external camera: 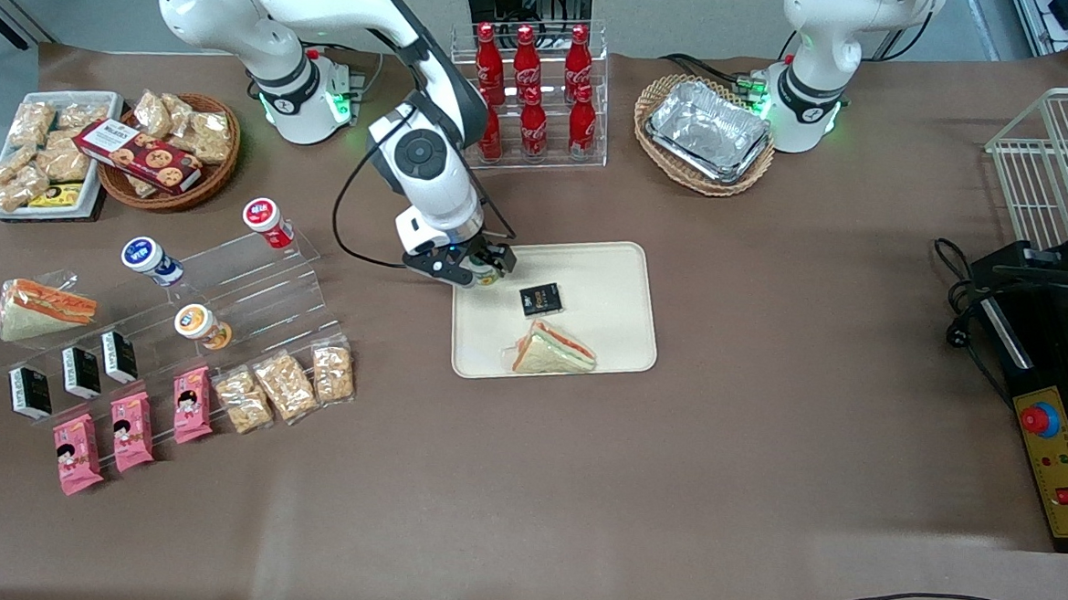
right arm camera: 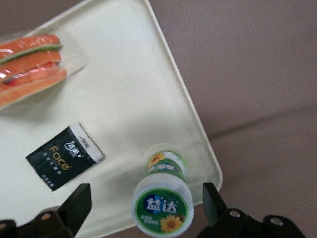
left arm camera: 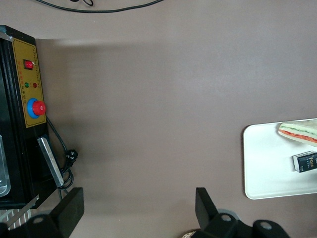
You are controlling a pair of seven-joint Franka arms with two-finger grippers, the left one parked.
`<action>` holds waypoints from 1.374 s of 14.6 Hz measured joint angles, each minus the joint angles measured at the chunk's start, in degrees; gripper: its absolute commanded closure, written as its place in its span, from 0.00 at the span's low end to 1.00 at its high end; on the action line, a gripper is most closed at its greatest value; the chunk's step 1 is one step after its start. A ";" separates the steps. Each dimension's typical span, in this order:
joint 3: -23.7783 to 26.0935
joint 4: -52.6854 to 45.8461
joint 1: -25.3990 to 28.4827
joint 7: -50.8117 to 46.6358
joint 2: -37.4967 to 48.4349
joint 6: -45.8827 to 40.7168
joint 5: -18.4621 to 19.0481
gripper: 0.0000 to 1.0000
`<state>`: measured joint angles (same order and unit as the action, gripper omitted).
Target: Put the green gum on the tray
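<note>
The green gum, a small canister with a green-rimmed lid and sunflower label, stands upright on the cream tray close to a rounded corner of its rim. My right gripper hovers directly above it, open, with one finger on each side and a clear gap between both fingers and the canister. In the front view the gripper sits over the tray's corner toward the working arm's end, and the gum is mostly hidden under it.
A black sachet and a wrapped sandwich lie on the tray, nearer the front camera than the gum. A clear stepped shelf holds red-lidded and orange-lidded canisters. A cola bottle rack stands by the arm.
</note>
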<state>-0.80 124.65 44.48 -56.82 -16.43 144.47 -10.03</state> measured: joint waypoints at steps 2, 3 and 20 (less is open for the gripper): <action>-0.09 -4.48 -2.06 3.37 3.12 -9.83 0.00 0.00; -0.19 -7.03 -2.86 4.89 4.84 -14.55 0.00 0.00; -0.74 -24.86 -39.20 60.19 19.28 -48.79 6.02 0.00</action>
<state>-1.54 99.80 5.28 3.37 2.86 95.68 -4.01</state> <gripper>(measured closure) 0.000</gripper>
